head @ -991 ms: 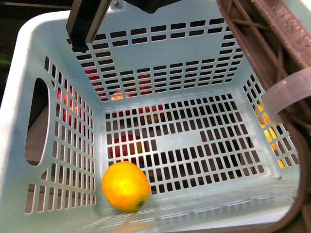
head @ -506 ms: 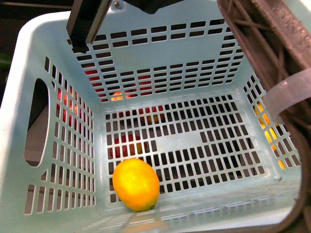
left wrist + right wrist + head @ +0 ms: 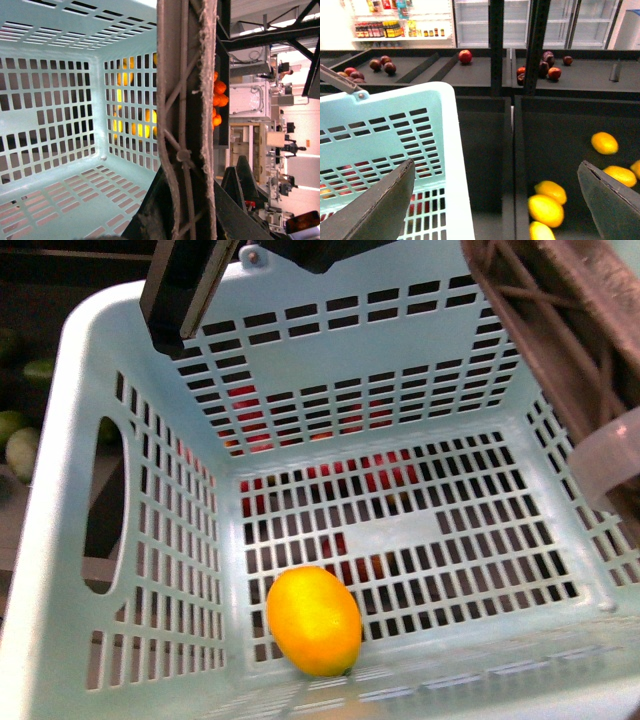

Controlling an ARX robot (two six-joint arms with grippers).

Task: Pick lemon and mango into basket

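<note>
Black display trays point(image 3: 560, 125) fill a shop-like room, with glass-door coolers point(image 3: 485, 20) at the back and dark red fruit point(image 3: 465, 56) scattered on the rear tier.

One lemon point(image 3: 314, 621) lies inside the one basket point(image 3: 60, 540), on its slotted floor toward the near left corner, close against the near wall. Red fruit point(image 3: 392, 468) shows through the slots from beneath. It is too broken up by the bars to name, so I cannot tell whether any of it is the mango. One brown handle point(image 3: 560, 330) crosses the basket's right side, with a white tie point(image 3: 610, 455) looped round it.

In the tray beside the basket lie at least five yellow fruit point(image 3: 546, 210).

The right gripper point(image 3: 495, 200) hangs over the basket's rim and the neighbouring tray. Its two fingers point(image 3: 380, 205) are spread wide, holding and touching nothing. The left gripper point(image 3: 190, 220) sits close against the handle, which runs the length of the left wrist view. I cannot tell whether its jaws clamp the handle.
</note>
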